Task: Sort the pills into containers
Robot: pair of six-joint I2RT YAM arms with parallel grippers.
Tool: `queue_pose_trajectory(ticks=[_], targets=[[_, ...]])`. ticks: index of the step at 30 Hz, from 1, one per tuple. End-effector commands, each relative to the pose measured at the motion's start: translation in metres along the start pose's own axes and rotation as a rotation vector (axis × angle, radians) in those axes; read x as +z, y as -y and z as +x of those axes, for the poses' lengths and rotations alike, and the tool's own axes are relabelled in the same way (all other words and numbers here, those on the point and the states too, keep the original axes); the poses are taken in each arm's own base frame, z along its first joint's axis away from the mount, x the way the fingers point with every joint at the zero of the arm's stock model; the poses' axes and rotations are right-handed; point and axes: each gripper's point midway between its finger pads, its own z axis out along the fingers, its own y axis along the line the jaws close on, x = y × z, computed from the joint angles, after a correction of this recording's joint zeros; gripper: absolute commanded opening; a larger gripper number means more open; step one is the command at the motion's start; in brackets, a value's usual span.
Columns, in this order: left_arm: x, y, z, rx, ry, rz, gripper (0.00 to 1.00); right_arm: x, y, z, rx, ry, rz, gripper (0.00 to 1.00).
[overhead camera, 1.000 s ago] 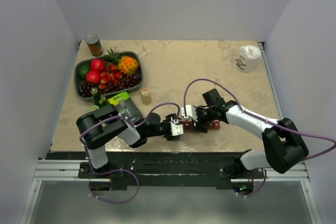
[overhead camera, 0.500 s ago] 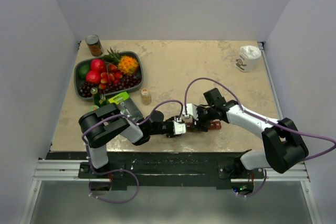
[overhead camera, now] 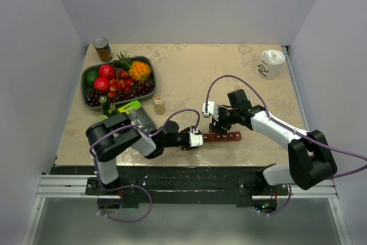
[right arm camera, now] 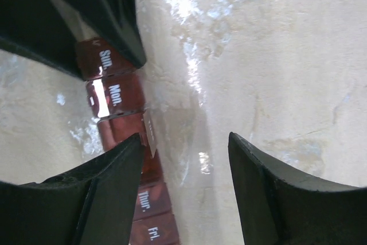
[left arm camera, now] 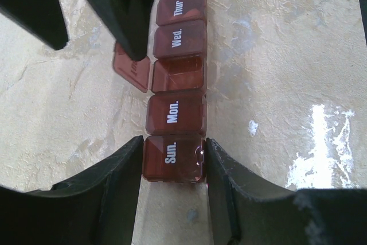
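The containers (overhead camera: 225, 136), a dark red-brown strip of day-marked compartments, lie on the table near the front edge. My left gripper (overhead camera: 198, 140) is shut on the strip's "Sun." end (left arm camera: 174, 153), one finger against each side. The third compartment (left arm camera: 179, 74) stands open, and its lid (left arm camera: 131, 73) is flipped out sideways. My right gripper (overhead camera: 219, 123) hovers open just behind the strip; in the right wrist view it (right arm camera: 184, 147) has nothing between its fingers, and one finger overlaps the containers (right arm camera: 117, 98). The pills (overhead camera: 159, 105) fill a small clear bottle standing upright to the left, apart from both grippers.
A grey-green fruit bowl (overhead camera: 86, 84) sits at the back left with a metal can (overhead camera: 103, 49) behind it. A green packet (overhead camera: 129, 107) lies beside the left arm. A white cup (overhead camera: 270, 63) stands at the back right.
My left gripper closed on the strip's end. My right gripper pulled back and up off the strip, leaving more of the strip showing.
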Motion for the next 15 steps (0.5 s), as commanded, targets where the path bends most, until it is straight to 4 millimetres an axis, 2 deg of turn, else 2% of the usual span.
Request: queue_pose_trajectory(ticks=[1, 4, 9, 12, 15], targets=[[-0.008, 0.025, 0.025, -0.053, -0.08, 0.083, 0.38, 0.0, 0.033, -0.018, 0.003, 0.027, 0.09, 0.62], [-0.008, 0.024, 0.025, -0.054, -0.08, 0.081, 0.38, 0.01, 0.038, -0.006, 0.033, -0.022, 0.089, 0.59], [-0.008, 0.024, 0.025, -0.064, -0.084, 0.074, 0.38, 0.024, 0.035, 0.015, 0.077, -0.102, 0.056, 0.57], [-0.007, 0.022, 0.025, -0.073, -0.086, 0.061, 0.39, 0.023, 0.033, 0.013, 0.083, -0.098, 0.044, 0.58], [-0.008, 0.017, 0.022, -0.089, -0.079, 0.038, 0.42, 0.01, 0.034, -0.009, 0.088, -0.037, 0.033, 0.61]])
